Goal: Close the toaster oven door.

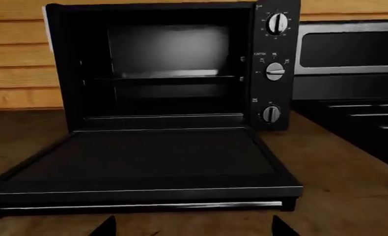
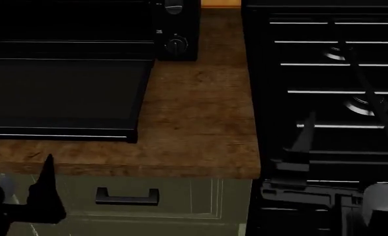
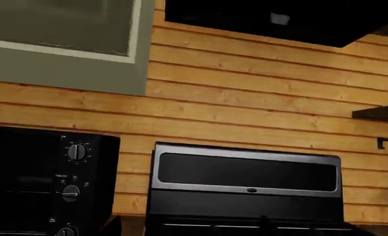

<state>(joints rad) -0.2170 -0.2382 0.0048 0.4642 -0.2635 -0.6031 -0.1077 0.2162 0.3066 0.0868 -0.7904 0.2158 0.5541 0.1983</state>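
Note:
The black toaster oven [image 1: 161, 69] stands open on the wooden counter, wire racks showing inside and three knobs [image 1: 275, 71] down its side panel. The toaster oven door [image 1: 141, 162] lies flat on the counter, its silver bar handle [image 1: 141, 206] on the edge nearest me. My left gripper [image 1: 194, 229] is open just short of that handle, nothing between its dark fingertips [image 1: 105, 227]. In the head view the door [image 2: 60, 93] is at the left, and the left gripper [image 2: 15, 169] hovers at the counter's front edge. My right gripper [image 2: 305, 140] hangs over the stove, only one finger showing.
A large black stove [image 2: 331, 88] with burner grates fills the right, beside the counter [image 2: 201, 128]. A pale green drawer with a black handle [image 2: 126, 196] sits under the counter. The right wrist view shows the stove's back panel [image 3: 246, 177], a wall cabinet [image 3: 63, 44] and a dark hood [image 3: 279, 19].

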